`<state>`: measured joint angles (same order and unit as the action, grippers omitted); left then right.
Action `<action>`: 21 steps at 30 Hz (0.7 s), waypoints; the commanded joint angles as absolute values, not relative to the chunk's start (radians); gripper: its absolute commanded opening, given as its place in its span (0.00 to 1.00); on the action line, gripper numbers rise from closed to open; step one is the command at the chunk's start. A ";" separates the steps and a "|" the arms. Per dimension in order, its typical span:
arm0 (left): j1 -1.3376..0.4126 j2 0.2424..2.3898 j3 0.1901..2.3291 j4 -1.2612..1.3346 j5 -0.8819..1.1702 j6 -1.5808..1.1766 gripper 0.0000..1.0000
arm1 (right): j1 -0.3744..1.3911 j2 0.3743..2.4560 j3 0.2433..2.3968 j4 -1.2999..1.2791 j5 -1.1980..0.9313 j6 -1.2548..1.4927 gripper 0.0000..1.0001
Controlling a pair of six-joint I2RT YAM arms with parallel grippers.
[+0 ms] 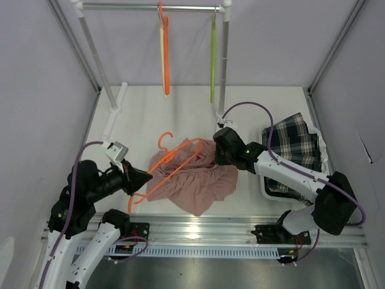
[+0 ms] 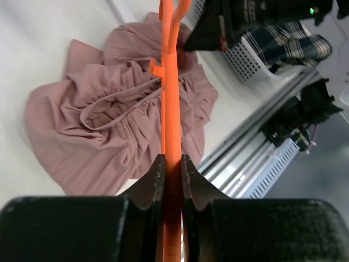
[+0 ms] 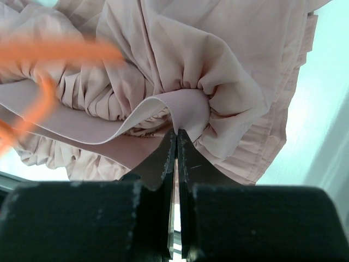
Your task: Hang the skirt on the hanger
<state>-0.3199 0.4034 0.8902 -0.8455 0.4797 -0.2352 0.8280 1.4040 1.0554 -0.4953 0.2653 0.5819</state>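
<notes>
Left wrist view shows you the left jaws clenched on the bar of an orange hanger (image 2: 170, 109), which lies over a pink garment (image 2: 109, 136) on the bench (image 2: 32, 54). At the right wrist you see the right jaws pinched shut on a gathered fold of that garment. In the top view, find the plaid skirt (image 1: 293, 144) heaped in the white basket (image 1: 269, 188) at the right, apart from both jaws. A pale hanger (image 1: 160, 60) hangs on the rail (image 1: 132, 7).

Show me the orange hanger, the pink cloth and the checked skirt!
The orange hanger (image 2: 171, 109): left wrist view, on its straight bar.
The pink cloth (image 1: 204, 183): top view, on its middle.
The checked skirt (image 1: 298, 144): top view, on its middle.
</notes>
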 commanded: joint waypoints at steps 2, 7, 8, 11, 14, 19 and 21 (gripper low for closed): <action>-0.347 0.388 0.888 -0.836 0.584 -0.196 0.00 | 0.807 1.427 1.121 -0.520 0.284 0.558 0.00; -0.373 0.394 0.896 -0.864 0.577 -0.170 0.00 | 0.802 1.436 1.141 -0.525 0.281 0.554 0.00; -0.374 0.399 0.897 -0.864 0.578 -0.170 0.00 | 0.801 1.437 1.144 -0.526 0.281 0.554 0.00; -0.374 0.403 0.902 -0.868 0.575 -0.169 0.00 | 0.799 1.443 1.150 -0.529 0.281 0.554 0.00; -0.376 0.413 0.908 -0.874 0.560 -0.166 0.00 | 0.801 1.443 1.152 -0.528 0.276 0.554 0.00; -0.376 0.431 0.913 -0.877 0.526 -0.166 0.00 | 0.804 1.427 1.146 -0.531 0.273 0.555 0.00; -0.376 0.436 0.914 -0.867 0.525 -0.170 0.00 | 0.807 1.417 1.143 -0.531 0.270 0.558 0.00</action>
